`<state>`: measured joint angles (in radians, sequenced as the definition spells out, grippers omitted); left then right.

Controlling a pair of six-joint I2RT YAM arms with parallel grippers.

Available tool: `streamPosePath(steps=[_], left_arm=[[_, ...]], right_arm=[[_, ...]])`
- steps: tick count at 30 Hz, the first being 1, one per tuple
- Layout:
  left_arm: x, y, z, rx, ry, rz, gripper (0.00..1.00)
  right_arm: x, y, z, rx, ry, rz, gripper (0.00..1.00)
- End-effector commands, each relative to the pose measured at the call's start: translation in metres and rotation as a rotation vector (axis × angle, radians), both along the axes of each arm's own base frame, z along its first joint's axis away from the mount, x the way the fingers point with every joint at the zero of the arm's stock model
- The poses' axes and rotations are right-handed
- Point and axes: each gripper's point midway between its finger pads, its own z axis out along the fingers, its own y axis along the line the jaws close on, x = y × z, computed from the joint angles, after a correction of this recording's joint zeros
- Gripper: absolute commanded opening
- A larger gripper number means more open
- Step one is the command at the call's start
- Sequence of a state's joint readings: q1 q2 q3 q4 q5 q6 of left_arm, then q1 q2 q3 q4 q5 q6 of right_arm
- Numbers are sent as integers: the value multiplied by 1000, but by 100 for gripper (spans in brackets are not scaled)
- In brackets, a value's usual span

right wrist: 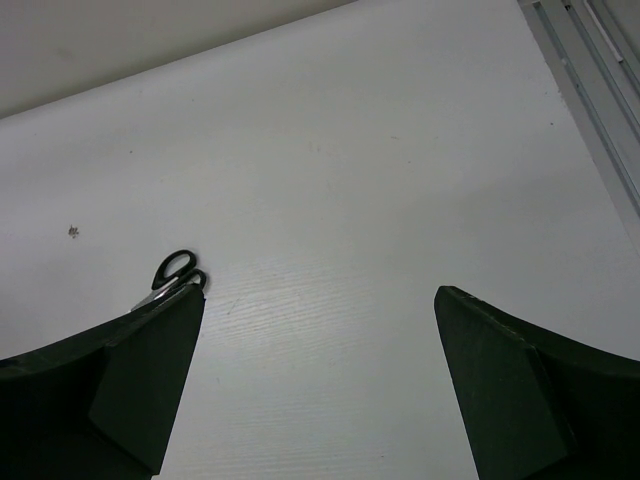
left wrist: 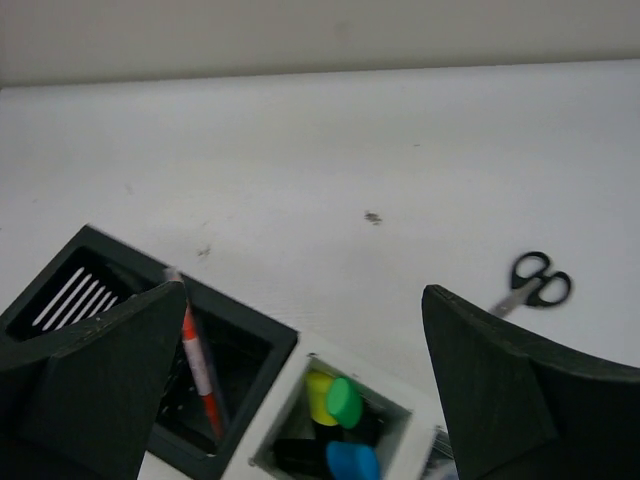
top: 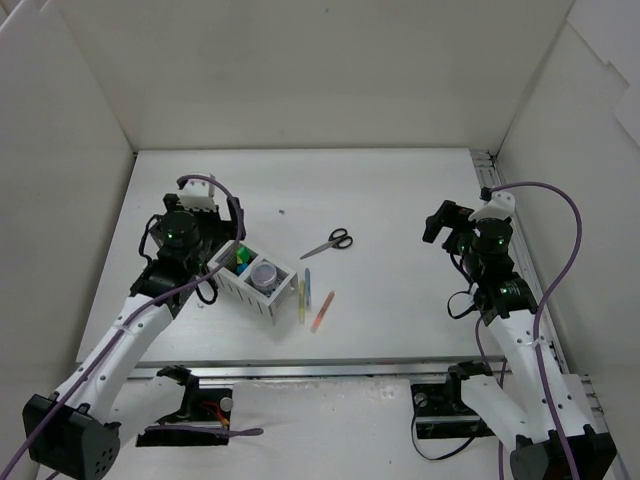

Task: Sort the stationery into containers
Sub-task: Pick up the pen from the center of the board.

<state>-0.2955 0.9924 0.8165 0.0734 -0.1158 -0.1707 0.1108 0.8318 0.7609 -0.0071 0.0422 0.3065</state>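
The containers [top: 262, 298] are a short row of joined mesh boxes left of centre. In the left wrist view a black box [left wrist: 262, 338] holds a red and white pen [left wrist: 200, 375]. The white box [left wrist: 290, 385] beside it holds yellow, green and blue highlighters [left wrist: 343, 402]. A small clear round jar [top: 266, 271] sits in another compartment. My left gripper [left wrist: 305, 290] hangs open over these boxes with nothing between its fingers. Black-handled scissors [top: 330, 242] lie on the table to the right. Yellow, blue and orange pens [top: 308, 298] lie beside the row. My right gripper [right wrist: 320, 293] is open above bare table, far right of the scissors [right wrist: 172, 272].
White walls close in the table on the left, back and right. A metal rail [right wrist: 590, 60] runs along the right edge. The scissors [left wrist: 530, 282] lie just past my left gripper's right finger.
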Motion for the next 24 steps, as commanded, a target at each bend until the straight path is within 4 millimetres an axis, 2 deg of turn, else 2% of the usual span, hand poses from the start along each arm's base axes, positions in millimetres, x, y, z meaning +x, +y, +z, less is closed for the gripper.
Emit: streamPosePath(steps=[1, 2, 4, 6, 8, 9, 11, 12, 14, 15, 16, 18, 22, 24], left_arm=[[-22, -41, 31, 21, -12, -174, 100], [-31, -64, 34, 34, -14, -261, 100], [-40, -85, 28, 67, 13, -340, 100], [-55, -121, 23, 104, 38, -474, 100], [-61, -138, 21, 143, 55, -527, 99], [-68, -153, 23, 127, 85, -556, 100], [-69, -162, 20, 95, 123, -551, 100], [-81, -181, 13, 65, 172, -615, 100], [-91, -197, 4, 49, 216, -642, 100], [-94, -207, -8, 57, 257, -651, 99], [-109, -221, -16, 67, 298, -687, 100], [-108, -223, -33, 143, 371, -613, 100], [-126, -249, -66, 202, 482, -657, 96], [-136, -258, -87, 239, 537, -687, 87]], right_arm=[[9, 3, 30, -17, -105, 35, 98], [9, 2, 33, -25, -111, 32, 98], [11, 1, 36, -31, -120, 31, 98], [12, 4, 37, -36, -124, 44, 98], [13, 3, 35, -35, -117, 41, 98], [13, 3, 32, -34, -110, 41, 98], [13, 2, 26, -38, -96, 32, 98], [12, -1, 24, -38, -90, 18, 98], [13, -5, 22, -44, -82, -5, 98], [13, -7, 23, -46, -83, -16, 98], [14, -6, 22, -45, -81, -12, 98], [15, -4, 22, -41, -78, -3, 98], [15, -3, 17, -37, -61, 0, 98], [15, -5, 15, -40, -55, -9, 98]])
